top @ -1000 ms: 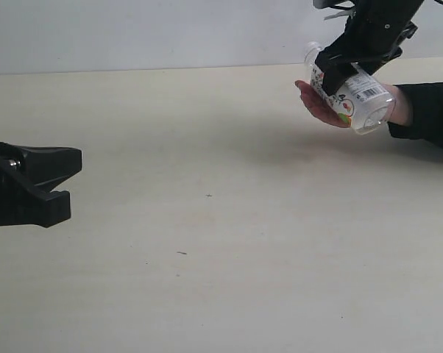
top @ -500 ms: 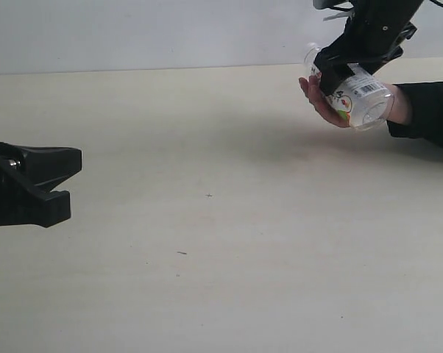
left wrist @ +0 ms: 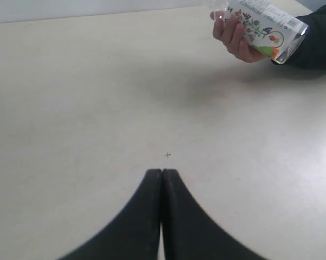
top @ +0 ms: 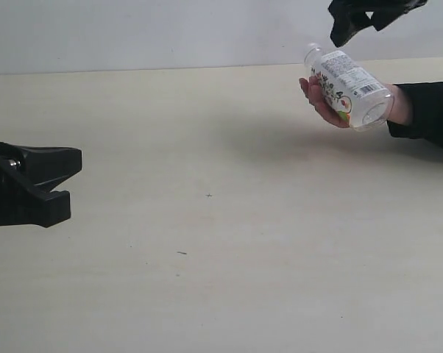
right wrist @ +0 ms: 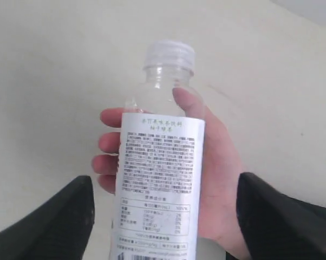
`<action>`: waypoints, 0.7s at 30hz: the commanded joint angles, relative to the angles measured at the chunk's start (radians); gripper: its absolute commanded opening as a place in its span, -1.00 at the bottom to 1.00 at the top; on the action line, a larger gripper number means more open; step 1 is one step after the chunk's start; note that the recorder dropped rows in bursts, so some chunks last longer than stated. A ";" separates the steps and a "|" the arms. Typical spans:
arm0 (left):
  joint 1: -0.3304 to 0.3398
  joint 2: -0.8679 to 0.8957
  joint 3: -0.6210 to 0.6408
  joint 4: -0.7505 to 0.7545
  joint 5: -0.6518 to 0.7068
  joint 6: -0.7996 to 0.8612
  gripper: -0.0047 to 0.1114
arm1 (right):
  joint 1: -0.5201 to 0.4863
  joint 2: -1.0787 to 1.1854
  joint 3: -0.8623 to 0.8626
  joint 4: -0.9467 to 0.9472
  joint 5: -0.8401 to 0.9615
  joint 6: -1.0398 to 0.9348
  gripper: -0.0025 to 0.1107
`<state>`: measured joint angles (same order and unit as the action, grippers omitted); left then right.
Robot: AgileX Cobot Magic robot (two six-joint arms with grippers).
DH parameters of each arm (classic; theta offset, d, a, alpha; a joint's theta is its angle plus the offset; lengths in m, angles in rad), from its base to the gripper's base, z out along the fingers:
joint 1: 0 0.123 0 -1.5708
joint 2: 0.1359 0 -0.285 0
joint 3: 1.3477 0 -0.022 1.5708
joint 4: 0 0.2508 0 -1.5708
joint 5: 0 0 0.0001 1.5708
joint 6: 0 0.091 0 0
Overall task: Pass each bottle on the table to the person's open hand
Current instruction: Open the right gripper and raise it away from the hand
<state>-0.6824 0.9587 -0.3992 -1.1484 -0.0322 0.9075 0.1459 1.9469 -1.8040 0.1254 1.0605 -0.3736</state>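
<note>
The wide clear bottle with the white floral label lies in the person's hand at the far right, cap toward the left. The same bottle fills the right wrist view, held by the hand; in the left wrist view the bottle is far ahead. My right gripper hovers open above the bottle, its fingers wide apart and clear of it. My left gripper rests shut and empty high over the table at the left. No other bottle is in view.
The person's dark sleeve lies along the table's right edge. A pale wall runs behind the far edge of the table. Tiny dark specks mark the tabletop.
My right gripper has opened, let go of the floral bottle and risen up and away. The bottle stays in the person's hand. The left arm has not moved.
</note>
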 commanded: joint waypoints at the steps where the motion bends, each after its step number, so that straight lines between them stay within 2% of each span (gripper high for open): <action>1: 0.002 -0.005 0.004 0.006 0.004 -0.001 -0.88 | -0.001 -0.071 -0.010 0.105 0.052 -0.006 0.18; 7: 0.002 -0.005 0.004 0.006 0.004 -0.001 -0.88 | -0.001 -0.115 -0.010 0.240 0.145 -0.006 0.05; 12: 0.002 -0.005 0.004 0.006 0.004 -0.001 -0.88 | -0.001 -0.142 -0.001 0.294 0.161 -0.006 0.04; 21: 0.002 -0.005 0.004 0.006 0.004 -0.001 -0.88 | -0.001 -0.243 0.178 0.303 0.161 -0.026 0.04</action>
<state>-0.6824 0.9587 -0.3992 -1.1484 -0.0322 0.9075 0.1459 1.7404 -1.6846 0.4279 1.2186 -0.3822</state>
